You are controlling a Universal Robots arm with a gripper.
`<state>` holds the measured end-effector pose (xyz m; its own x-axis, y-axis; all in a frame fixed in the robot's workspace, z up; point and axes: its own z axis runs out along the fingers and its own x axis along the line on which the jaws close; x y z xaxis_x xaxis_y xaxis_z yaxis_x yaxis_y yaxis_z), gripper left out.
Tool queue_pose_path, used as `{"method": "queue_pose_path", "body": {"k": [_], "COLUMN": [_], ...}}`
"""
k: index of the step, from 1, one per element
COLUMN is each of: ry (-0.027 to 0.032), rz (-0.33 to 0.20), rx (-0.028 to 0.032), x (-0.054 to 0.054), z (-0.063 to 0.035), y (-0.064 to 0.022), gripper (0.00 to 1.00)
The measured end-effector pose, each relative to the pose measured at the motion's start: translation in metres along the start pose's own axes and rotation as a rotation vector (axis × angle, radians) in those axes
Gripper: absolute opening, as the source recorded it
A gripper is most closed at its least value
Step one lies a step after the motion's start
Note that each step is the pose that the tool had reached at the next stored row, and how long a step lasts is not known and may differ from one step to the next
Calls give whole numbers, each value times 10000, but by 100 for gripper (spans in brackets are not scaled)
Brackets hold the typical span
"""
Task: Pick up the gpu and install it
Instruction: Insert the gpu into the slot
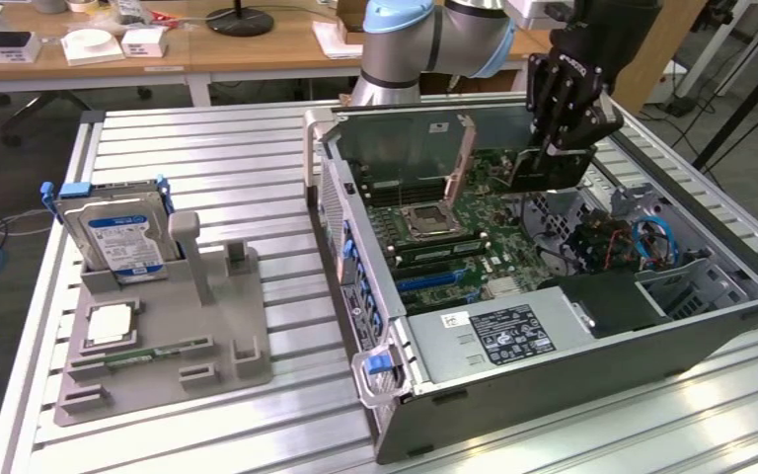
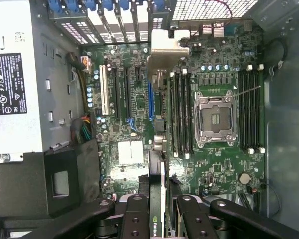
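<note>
Count: 1 gpu clamped edge-on in part-closed jaws over 1 mobo | 1 HDD in rack

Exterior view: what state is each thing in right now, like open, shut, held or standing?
case: lying on its side, open on top.
claw: shut on the gpu.
gpu: held on edge above the motherboard, inside the case.
hard drive: standing upright in the grey holder.
</note>
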<state>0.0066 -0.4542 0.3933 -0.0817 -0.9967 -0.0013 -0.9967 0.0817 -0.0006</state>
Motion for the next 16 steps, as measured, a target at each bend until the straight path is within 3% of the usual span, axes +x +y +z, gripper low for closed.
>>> {"method": "queue_pose_path", "body": {"k": [16], "ry": [-1], "rz": [-49], "rx": [1], "x": [0], "z": [28], "y": [0], "gripper": [26]}}
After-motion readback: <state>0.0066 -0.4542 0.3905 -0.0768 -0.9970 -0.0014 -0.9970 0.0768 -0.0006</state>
